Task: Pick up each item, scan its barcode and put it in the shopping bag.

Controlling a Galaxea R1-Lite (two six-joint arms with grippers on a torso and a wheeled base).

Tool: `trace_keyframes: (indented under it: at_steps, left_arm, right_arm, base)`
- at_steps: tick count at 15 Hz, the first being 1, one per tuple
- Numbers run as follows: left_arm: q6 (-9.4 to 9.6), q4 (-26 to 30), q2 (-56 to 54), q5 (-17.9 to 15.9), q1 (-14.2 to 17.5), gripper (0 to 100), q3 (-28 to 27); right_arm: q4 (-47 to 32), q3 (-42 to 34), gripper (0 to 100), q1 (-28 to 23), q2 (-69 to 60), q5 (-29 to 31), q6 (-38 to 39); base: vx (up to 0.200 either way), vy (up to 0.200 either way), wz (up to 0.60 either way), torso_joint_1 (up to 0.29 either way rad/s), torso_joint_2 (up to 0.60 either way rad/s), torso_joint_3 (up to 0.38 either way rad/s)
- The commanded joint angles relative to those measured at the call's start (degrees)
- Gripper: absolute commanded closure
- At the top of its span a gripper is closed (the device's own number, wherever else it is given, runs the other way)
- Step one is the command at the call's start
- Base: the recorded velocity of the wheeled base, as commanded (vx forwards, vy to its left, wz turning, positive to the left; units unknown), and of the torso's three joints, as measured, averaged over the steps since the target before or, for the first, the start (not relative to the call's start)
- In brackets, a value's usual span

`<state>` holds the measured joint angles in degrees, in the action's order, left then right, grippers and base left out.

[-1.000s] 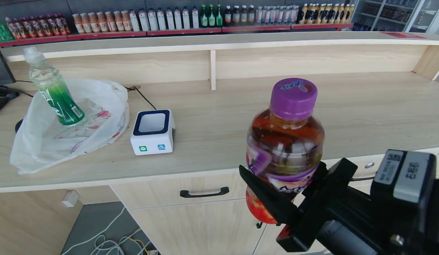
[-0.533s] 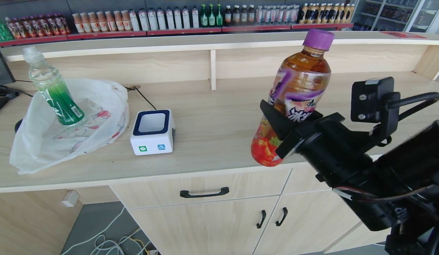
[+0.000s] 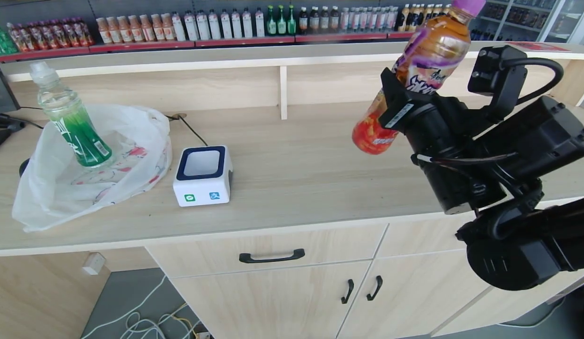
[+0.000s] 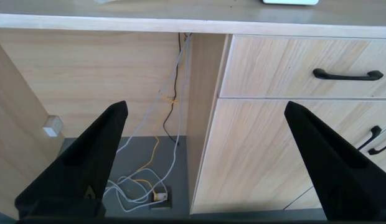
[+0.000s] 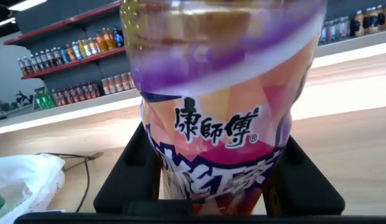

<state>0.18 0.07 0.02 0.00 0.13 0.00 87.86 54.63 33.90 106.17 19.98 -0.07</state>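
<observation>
The right pincer (image 3: 404,92) pinched the tea bottle (image 3: 431,44) around its middle, tilted and high above the worktop (image 3: 320,160), well apart from the scanner (image 3: 203,175). The left pincer (image 4: 208,174) was spread, low before the cabinet (image 4: 274,143). I think the label's barcode should be turned toward the scanner window and held steady there, before going to the bag (image 3: 136,136).

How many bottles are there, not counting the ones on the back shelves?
2. A green bottle leans in the white bag on the counter; a purple-capped bottle is in the right hand, above the counter. None looks hidden.
</observation>
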Motion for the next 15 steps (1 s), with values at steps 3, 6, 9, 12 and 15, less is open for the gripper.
trace_keyframes:
  at_steps: [3,6,9,12,15]
  left_arm:
    - [-0.09,0.0,0.0,0.0,0.0,0,0.0]
    - [-0.18,0.0,0.0,0.0,0.0,0,0.0]
    - [-0.18,0.0,0.0,0.0,0.0,0,-0.1]
    - [-0.18,0.0,0.0,0.0,0.0,0,-0.1]
    - [-0.27,0.0,0.0,0.0,0.0,0,0.0]
  right_arm:
    - [0.0,0.6,100,-3.8,1.2,-0.1,1.0]
    - [0.1,0.3,100,-3.8,1.3,-0.2,1.0]
    - [0.2,0.2,100,-3.9,1.1,-0.2,1.0]
    - [0.2,0.2,100,-3.9,1.1,-0.2,1.0]
    - [0.2,-0.5,100,-3.9,0.6,-0.2,1.0]
  base:
    - [0.0,0.2,0.0,0.002,0.0,0.001]
    - [0.0,0.2,0.0,0.004,0.0,0.005]
    - [0.0,0.2,0.0,0.006,0.01,-0.001]
    - [0.0,0.2,0.0,-0.001,0.01,0.002]
    - [0.0,0.2,0.0,0.002,0.01,0.004]
